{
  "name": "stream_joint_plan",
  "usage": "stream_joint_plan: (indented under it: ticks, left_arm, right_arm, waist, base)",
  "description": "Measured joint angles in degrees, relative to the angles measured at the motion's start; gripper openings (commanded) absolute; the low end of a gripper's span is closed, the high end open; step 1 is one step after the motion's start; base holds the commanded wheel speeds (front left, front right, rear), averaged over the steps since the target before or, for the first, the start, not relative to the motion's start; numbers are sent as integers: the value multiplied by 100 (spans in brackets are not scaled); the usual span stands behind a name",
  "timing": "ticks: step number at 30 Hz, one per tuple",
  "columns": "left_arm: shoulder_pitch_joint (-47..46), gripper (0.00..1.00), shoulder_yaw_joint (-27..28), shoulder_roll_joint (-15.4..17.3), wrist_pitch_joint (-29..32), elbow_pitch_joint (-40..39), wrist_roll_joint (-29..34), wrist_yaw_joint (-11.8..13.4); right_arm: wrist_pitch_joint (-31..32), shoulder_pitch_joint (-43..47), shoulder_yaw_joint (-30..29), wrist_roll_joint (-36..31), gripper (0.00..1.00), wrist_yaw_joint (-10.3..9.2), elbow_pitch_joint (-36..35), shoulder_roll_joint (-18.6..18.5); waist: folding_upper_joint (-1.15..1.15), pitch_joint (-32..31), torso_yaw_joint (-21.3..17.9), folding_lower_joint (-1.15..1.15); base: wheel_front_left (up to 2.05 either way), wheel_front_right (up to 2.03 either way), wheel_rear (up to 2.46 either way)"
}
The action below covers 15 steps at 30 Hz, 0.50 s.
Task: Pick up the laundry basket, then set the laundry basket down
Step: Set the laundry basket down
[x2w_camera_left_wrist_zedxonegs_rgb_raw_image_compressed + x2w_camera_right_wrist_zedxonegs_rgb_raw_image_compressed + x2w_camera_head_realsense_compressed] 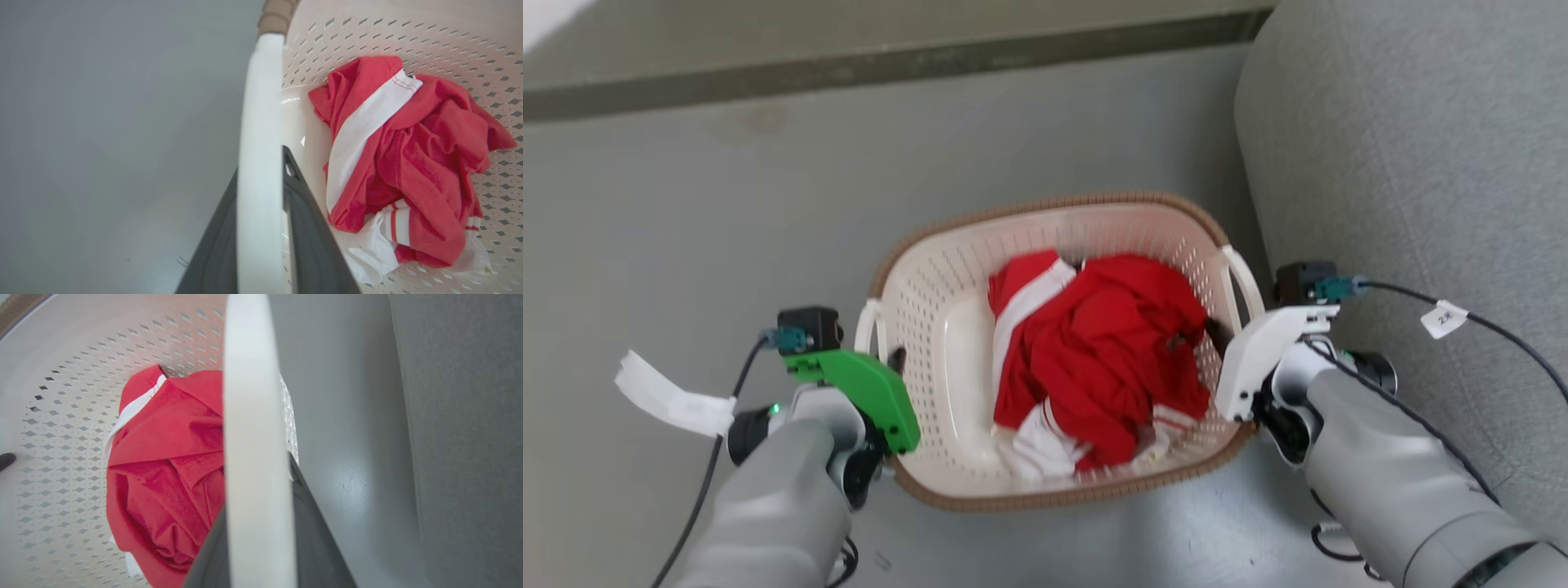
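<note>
**Both handles gripped, lift in hand**

The laundry basket (1045,206) sits in front of the robot over the grey floor (727,229), its right end close beside a grey upholstered seat (1405,147). A crumpled red garment with white trim (1094,351) lies inside, piled toward the right end.

The left gripper (261,163) pinches the left loop handle (261,81), with one dark finger inside the basket and one outside. The right gripper (257,482) clamps the right loop handle (245,375) in the same way.

With both holds made, the step in hand looks like the pick-up. The head view is blurred, so I cannot tell whether the base is off the floor.

The next move calls for both arms to travel together and level, so the basket neither tips nor twists in the narrow pinches. The right end should stay off the seat. The basket then has to come down flat before the fingers spread.
</note>
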Motion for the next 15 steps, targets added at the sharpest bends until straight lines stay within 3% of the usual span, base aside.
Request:
stream_joint_plan:
  ticks: [15]
  left_arm:
    - [-730, 0, 112, 91, -564, -40, 125, 52]
  right_arm:
    - [-732, -597, -118, -1, 0, -3, -73, 2]
  waist:
    - [0, 1110, -14, 0]
  base:
    - [0, 0, 0]
